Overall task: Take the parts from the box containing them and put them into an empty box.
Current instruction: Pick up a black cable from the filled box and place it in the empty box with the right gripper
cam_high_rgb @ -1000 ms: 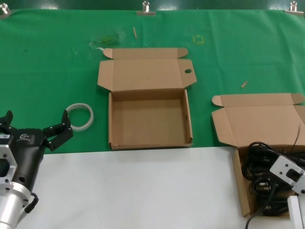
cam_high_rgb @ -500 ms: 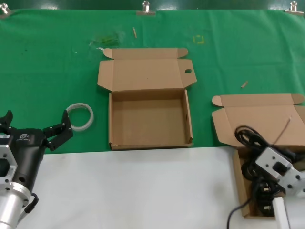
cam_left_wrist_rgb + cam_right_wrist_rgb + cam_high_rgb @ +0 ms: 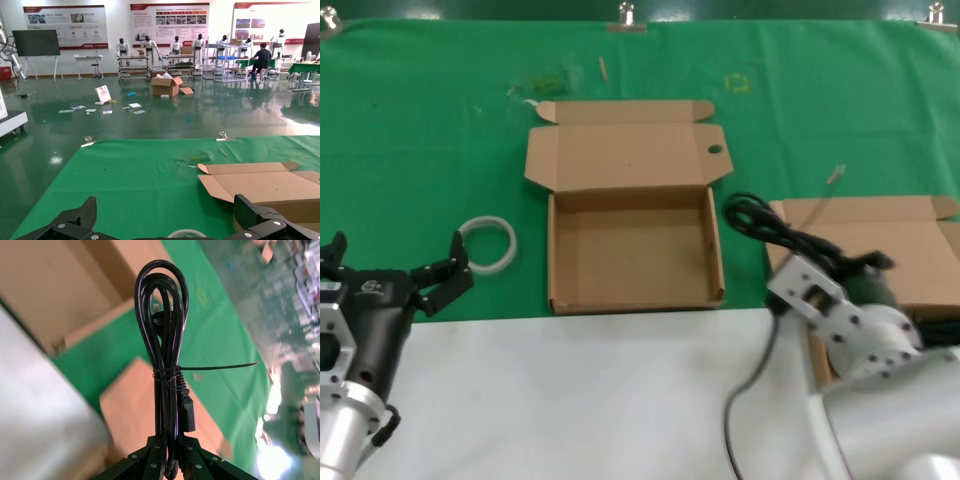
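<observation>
Right wrist view: right gripper (image 3: 167, 452), fingers pinched together on a coiled black power cord (image 3: 165, 355); bundle cinched by a cable tie (image 3: 215, 367), plug hanging beside the loops. Head view, places given relative to the empty box (image 3: 634, 250): right gripper (image 3: 790, 262) just off the box's right wall, raised above the green cloth (image 3: 420, 120), cord (image 3: 775, 232) carried as a tied bundle. Empty box open, nothing inside, lid flap with round hole (image 3: 714, 150) folded back behind it. Source box (image 3: 880, 240) to the right, largely masked by the arm; remaining cords not discernible. White tape ring (image 3: 488, 243) to the left. Left gripper (image 3: 390, 285) further left and nearer the robot, parked, fingers spread apart.

Step judged: transfer, cord in transit from source box to empty box. Next move judged to call for travel leftward until centred over the box floor, then lowering and release, with the whole bundle brought inside the walls.
</observation>
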Tool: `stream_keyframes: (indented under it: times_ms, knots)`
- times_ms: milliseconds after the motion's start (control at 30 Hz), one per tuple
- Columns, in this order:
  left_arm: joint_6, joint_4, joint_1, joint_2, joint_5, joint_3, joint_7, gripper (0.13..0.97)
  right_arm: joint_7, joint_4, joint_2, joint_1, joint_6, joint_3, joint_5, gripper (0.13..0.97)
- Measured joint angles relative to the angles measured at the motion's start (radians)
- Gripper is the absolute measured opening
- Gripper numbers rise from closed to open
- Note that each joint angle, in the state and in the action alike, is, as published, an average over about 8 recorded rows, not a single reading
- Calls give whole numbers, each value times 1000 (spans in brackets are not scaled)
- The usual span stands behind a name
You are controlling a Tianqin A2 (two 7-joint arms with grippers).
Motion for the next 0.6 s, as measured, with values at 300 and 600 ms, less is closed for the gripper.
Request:
stream_keyframes:
  times_ms: [300, 600]
  knots:
    - [0, 0, 0, 0, 0, 0, 0, 965, 136, -199, 2, 116, -152, -127, 28, 165]
    - [0, 0, 0, 0, 0, 0, 0, 965, 240, -326, 4, 194, -270, -234, 44, 165]
